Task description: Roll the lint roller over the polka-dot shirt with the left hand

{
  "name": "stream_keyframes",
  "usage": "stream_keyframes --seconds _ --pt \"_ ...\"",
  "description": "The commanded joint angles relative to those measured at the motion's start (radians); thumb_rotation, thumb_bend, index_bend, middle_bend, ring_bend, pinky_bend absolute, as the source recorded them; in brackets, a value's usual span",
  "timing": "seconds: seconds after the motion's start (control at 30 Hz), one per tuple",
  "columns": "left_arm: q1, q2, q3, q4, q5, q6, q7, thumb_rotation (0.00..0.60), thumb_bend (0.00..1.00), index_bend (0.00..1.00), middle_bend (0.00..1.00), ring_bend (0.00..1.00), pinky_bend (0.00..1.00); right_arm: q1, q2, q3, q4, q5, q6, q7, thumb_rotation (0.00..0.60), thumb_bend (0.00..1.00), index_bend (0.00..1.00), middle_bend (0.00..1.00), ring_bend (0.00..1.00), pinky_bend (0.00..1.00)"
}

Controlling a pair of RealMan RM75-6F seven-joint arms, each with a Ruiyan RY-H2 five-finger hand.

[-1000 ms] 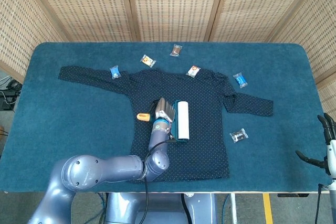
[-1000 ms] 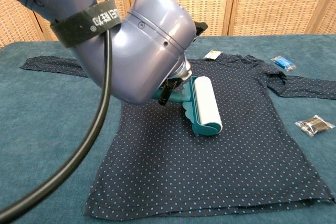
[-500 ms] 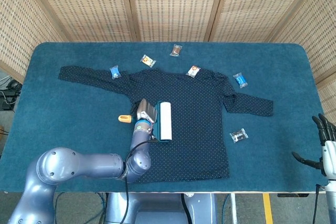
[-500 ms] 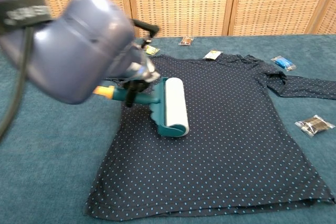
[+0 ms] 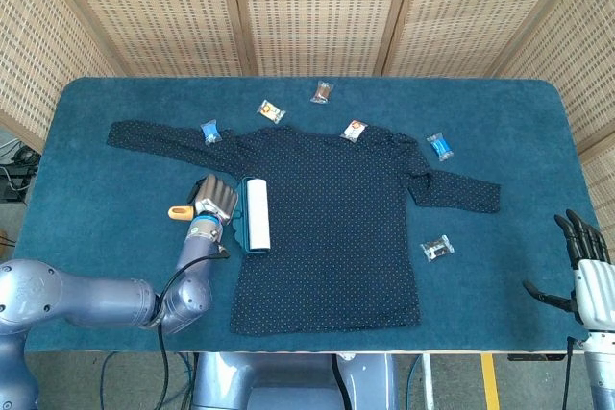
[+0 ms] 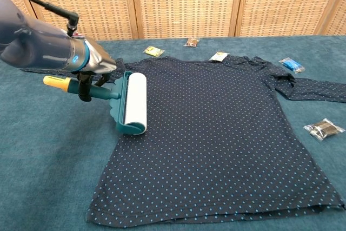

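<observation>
Left hand (image 5: 213, 201) grasps the lint roller (image 5: 255, 214) at the polka-dot shirt (image 5: 336, 218)'s side edge, where another outward stroke could drag the fabric into folds.

— What's on your table (image 5: 115, 237)?
— A teal cloth covers it. My polka-dot shirt (image 5: 336, 208) lies flat in the middle, with small wrapped snacks (image 5: 437, 248) scattered around the collar and the sleeve.

Snack packets (image 5: 437, 248) scattered on blue table (image 5: 96, 228)

Teal lint roller (image 6: 132, 103) on shirt's (image 6: 227, 133) edge
</observation>
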Motion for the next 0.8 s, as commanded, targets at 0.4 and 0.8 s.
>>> stream_keyframes --seconds 0.4,0.8 --pt "-0.058 -0.13 -0.025 0.15 -0.022 -0.058 -0.001 0.6 0.66 0.83 0.86 0.76 0.67 0.001 0.003 0.007 0.011 0.019 -0.009 0.02 0.6 0.17 0.07 0.0 0.0 0.0" --pt "-0.192 -0.254 -0.126 0.301 -0.128 -0.071 0.098 0.6 0.66 0.83 0.86 0.76 0.67 0.001 0.006 0.015 0.024 0.038 -0.019 0.042 0.6 0.17 0.07 0.0 0.0 0.0"
